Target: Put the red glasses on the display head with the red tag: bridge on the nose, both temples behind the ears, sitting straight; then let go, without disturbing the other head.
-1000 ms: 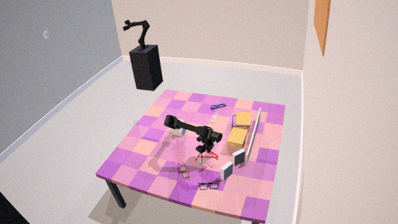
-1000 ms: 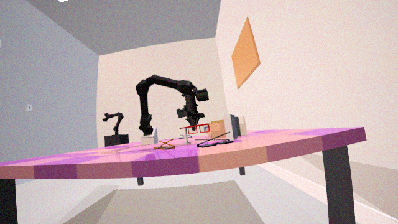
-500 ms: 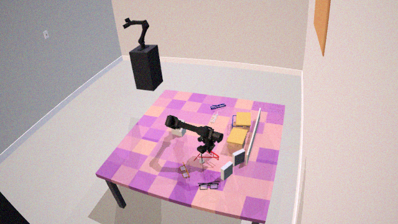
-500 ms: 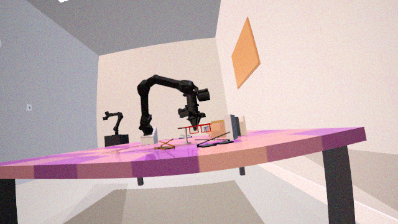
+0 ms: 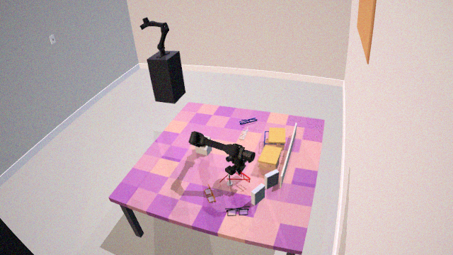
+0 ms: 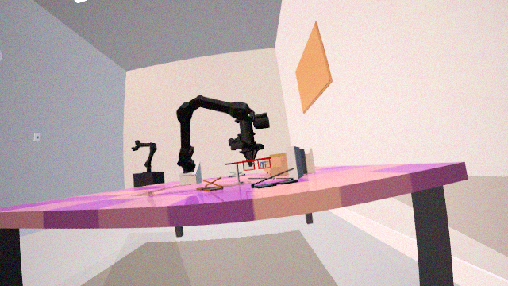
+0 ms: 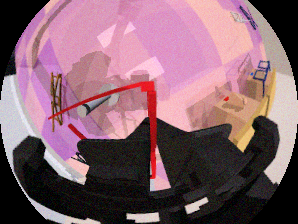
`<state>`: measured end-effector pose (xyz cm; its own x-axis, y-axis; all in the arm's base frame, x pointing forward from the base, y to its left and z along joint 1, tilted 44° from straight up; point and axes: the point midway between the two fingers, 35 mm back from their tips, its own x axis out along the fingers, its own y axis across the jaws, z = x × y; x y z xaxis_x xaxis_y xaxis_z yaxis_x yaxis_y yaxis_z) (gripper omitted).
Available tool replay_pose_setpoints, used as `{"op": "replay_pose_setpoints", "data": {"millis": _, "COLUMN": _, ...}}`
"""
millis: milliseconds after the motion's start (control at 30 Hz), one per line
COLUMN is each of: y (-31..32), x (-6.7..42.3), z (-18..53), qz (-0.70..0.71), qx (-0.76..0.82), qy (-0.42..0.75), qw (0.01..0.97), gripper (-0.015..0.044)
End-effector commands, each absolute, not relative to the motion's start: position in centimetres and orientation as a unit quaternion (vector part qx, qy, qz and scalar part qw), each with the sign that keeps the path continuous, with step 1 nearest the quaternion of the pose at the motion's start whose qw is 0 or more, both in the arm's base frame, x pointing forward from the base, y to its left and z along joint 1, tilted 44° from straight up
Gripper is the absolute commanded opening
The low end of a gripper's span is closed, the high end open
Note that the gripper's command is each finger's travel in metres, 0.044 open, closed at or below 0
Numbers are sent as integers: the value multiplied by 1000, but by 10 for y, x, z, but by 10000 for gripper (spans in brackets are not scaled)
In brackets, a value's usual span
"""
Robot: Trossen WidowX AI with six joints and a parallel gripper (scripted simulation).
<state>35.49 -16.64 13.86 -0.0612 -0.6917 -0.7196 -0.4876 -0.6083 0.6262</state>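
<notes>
Nearest the exterior camera, black glasses (image 6: pixel 274 182) and orange glasses (image 6: pixel 210 184) are lying flat on the surface (image 6: pixel 357 187), apparently as distractors. Beyond them, at about 12 o'clock, the gripper (image 6: pixel 250 162) is pinching the red glasses (image 6: pixel 254 163) by the front frame, carrying them level above the surface, with the temples pointing away from the display heads. A thin stand (image 6: pixel 237 175) is standing just at 9 o'clock of the frame. The top view is showing the yellow display heads (image 5: pixel 270 154) at 3 o'clock of the gripper, well apart; the exterior view is largely hiding them. The wrist view is showing one red temple (image 7: pixel 152 129) running out from under the fingers.
</notes>
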Motion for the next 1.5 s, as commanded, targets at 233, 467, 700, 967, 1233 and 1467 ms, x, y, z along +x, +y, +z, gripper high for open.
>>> {"op": "replay_pose_setpoints", "data": {"millis": 233, "y": -168, "x": 360, "z": 138, "qz": -585, "qx": 678, "qy": -436, "qw": 88, "gripper": 0}}
{"op": "replay_pose_setpoints", "data": {"millis": 467, "y": -168, "x": 363, "z": 138, "qz": -585, "qx": 678, "qy": -436, "qw": 88, "gripper": 0}}
{"op": "replay_pose_setpoints", "data": {"millis": 700, "y": -169, "x": 366, "z": 138, "qz": -585, "qx": 678, "qy": -436, "qw": 88, "gripper": 0}}
{"op": "replay_pose_setpoints", "data": {"millis": 967, "y": -169, "x": 367, "z": 138, "qz": -585, "qx": 678, "qy": -436, "qw": 88, "gripper": 0}}
{"op": "replay_pose_setpoints", "data": {"millis": 1233, "y": -169, "x": 367, "z": 138, "qz": -585, "qx": 678, "qy": -436, "qw": 88, "gripper": 0}}
{"op": "replay_pose_setpoints", "data": {"millis": 1467, "y": -169, "x": 365, "z": 138, "qz": -585, "qx": 678, "qy": -436, "qw": 88, "gripper": 0}}
